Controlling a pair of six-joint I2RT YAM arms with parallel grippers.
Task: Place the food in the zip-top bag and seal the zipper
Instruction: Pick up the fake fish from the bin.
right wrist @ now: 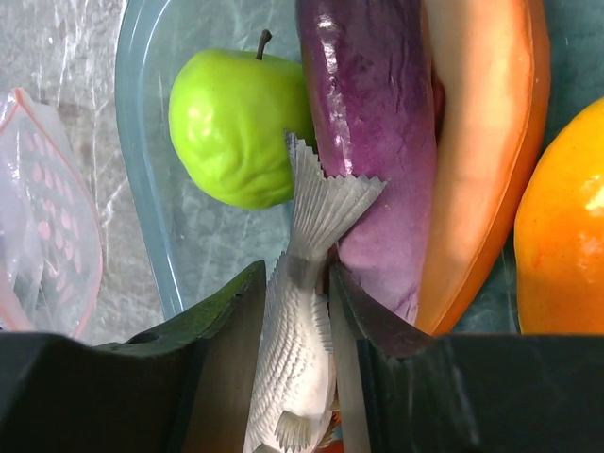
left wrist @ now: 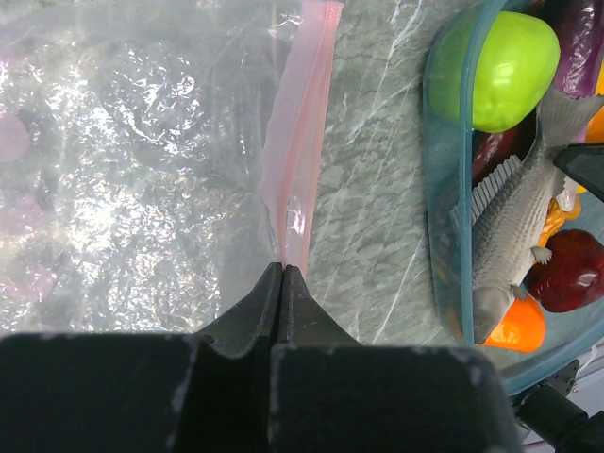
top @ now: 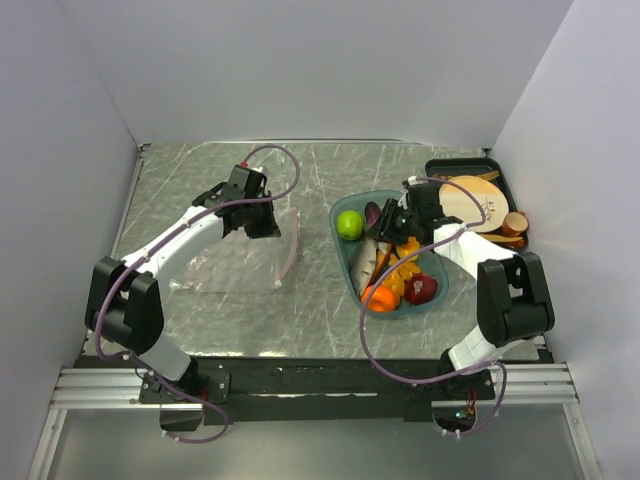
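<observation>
We mount the top external camera above and behind the arm bases; it looks down and forward over the whole counter (top: pixel 250 290) from a distance. The left wrist camera sits just behind the left end effector (left wrist: pixel 282 270) and faces down at close range onto the zip-top bag (left wrist: pixel 123 170) and the rim of the teal tray (left wrist: pixel 453 198). The right wrist camera rides behind the right end effector (right wrist: pixel 295 274), very close above the tray. Both wrist views share the green fruit (left wrist: pixel 505 66) and the fish (left wrist: pixel 514 217). All three views share the tray rim and the bag's mouth.
</observation>
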